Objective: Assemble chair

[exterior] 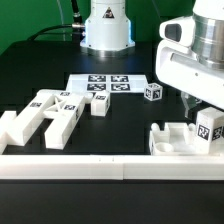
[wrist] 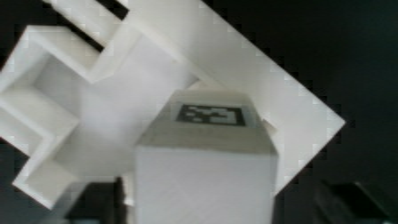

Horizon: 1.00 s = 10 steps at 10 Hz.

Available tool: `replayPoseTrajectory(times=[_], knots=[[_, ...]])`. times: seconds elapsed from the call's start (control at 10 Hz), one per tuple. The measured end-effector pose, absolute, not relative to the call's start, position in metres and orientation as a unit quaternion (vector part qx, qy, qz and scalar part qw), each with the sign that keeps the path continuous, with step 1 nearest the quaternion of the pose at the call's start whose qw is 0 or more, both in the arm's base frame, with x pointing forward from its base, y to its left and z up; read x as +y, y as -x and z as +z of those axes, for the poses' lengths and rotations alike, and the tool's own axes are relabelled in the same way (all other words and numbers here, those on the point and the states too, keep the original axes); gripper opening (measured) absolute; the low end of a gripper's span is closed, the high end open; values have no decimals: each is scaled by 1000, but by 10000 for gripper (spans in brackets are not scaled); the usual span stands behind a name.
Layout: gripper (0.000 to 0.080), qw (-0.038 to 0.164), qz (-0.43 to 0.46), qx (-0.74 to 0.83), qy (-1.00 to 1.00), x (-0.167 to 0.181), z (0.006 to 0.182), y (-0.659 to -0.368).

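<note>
The tagged chair bar [exterior: 210,127] is set near the border rail [exterior: 100,165], seemingly for joining; the hand is opening around it.

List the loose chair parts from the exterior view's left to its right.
cluster of long white parts → small white block → tagged cube → large walled part

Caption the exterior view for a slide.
Arm's gripper over a tagged chair part; more loose parts lie at the exterior view's left.
</note>
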<state>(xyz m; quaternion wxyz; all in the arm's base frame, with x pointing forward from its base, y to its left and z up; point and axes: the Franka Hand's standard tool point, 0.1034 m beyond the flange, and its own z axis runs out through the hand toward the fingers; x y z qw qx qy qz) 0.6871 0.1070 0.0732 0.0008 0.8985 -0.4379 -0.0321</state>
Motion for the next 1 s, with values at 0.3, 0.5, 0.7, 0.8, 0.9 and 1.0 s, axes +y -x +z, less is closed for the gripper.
replayPoseTrajectory(times=[0.3, 0.5, 0.7, 0.8, 0.9, 1.0], knots=[[640, 7, -28, -263, -964, 111, 75, -688], [648, 4, -27, -178, -984, 113, 76, -689], [649, 2, -28, -76, -997, 112, 75, -688], [649, 2, -29, -43, -999, 112, 74, -688], [649, 0, -29, 3, -1000, 112, 74, -688], [649, -1, -28, 34, -999, 113, 75, -687]])
